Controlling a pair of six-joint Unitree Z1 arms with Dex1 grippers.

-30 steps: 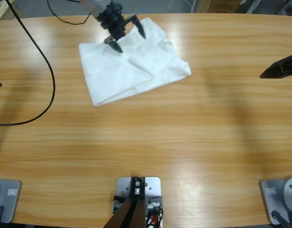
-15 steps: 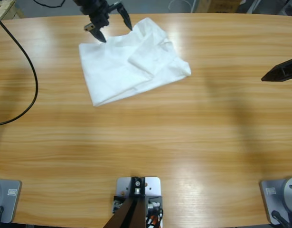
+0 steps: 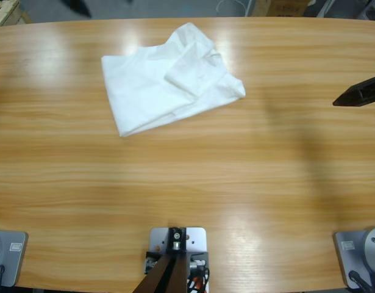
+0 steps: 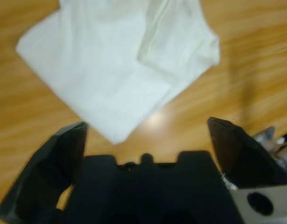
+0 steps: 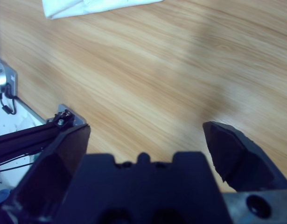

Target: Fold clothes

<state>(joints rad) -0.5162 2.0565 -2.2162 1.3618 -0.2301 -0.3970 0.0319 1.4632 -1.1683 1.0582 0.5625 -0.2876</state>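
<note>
On the far part of the table (image 3: 193, 183) the T-shirt (image 3: 169, 76) lies folded into a rough bundle, untouched, while the left gripper (image 4: 145, 135) hangs above it spread wide and the right gripper (image 5: 145, 140), equally wide, sits well off, so the next move looks like tidying its loose edge.

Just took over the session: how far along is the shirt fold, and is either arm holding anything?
Done: the white T-shirt lies folded into a compact, slightly uneven bundle on the table, one layer lapped over on its right side. In hand: nothing. The left gripper hangs open above the shirt, clear of it; the right gripper is open over bare wood. Left: perhaps tidying the rumpled top edge, if a neater fold is wanted.
</note>
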